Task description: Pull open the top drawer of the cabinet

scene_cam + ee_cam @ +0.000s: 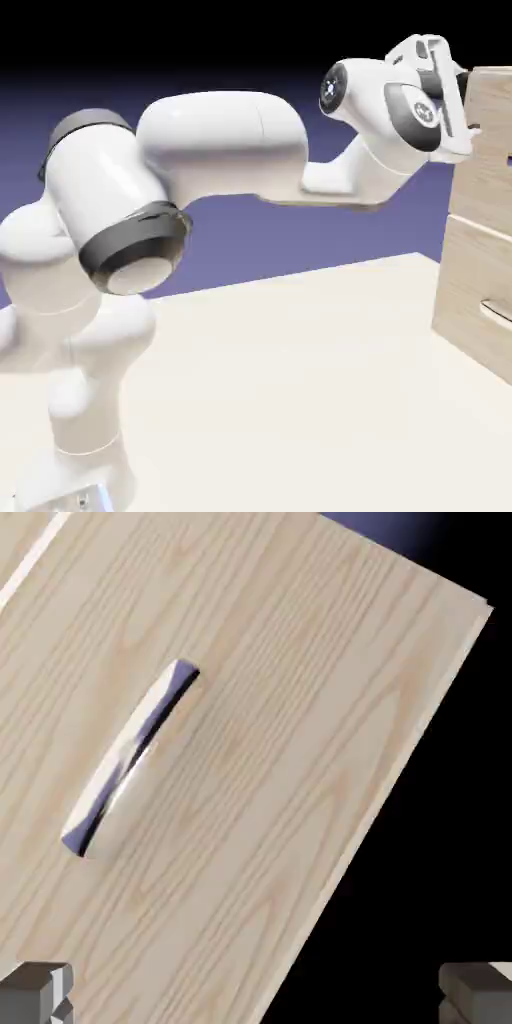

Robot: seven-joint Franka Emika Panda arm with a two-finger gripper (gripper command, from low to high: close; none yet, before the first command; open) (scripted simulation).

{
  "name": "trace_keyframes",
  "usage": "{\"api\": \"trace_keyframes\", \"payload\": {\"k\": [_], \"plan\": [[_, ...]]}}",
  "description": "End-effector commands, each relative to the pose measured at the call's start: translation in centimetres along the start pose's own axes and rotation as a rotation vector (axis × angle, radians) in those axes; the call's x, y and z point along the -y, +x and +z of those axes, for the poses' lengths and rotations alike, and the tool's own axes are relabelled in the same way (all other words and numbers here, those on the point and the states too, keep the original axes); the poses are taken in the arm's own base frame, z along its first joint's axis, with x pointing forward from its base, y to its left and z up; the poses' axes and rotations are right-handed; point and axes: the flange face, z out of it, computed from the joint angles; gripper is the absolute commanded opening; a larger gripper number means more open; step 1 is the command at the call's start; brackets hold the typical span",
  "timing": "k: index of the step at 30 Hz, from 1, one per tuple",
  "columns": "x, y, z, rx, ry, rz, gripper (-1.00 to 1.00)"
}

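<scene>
The top drawer (487, 198) sits closed in the cabinet (470, 290), above the lower front; its handle (130, 759) is free. The pincer (256, 994), fingers wide apart, is near it, evidently lining up; next it should centre on the handle, then advance.

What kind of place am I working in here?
Most likely a simulated test scene, not a real room: a white robot arm on a bare pale surface, a wood-grain cabinet at the side, and only a plain blue-violet backdrop.
</scene>
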Motion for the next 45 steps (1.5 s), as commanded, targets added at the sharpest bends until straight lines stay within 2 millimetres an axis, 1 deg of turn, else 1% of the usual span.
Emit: {"api": "trace_keyframes", "payload": {"k": [1, 8, 16, 20, 24, 28, 31, 32, 45], "plan": [[0.4, -0.2, 0.8, 0.006, -0.001, -0.063, 0.0], [3.9, -1.3, 6.1, 0.05, 0.007, -0.528, 0.0], [8.3, -1.1, 11.8, 0.091, 0.038, -1.117, 0.0], [10.1, -0.6, 14.2, 0.108, 0.054, -1.433, 0.0], [11.4, 0.3, 16.3, 0.128, 0.066, -1.762, 0.0], [11.9, 1.5, 18.1, 0.154, 0.072, -2.101, 0.0], [11.8, 2.8, 19.2, 0.184, 0.074, -2.361, 0.0], [11.8, 3.0, 19.3, 0.191, 0.074, -2.412, 0.0], [11.8, 4.5, 21.8, 0.171, 0.082, -2.405, 0.0]]}}
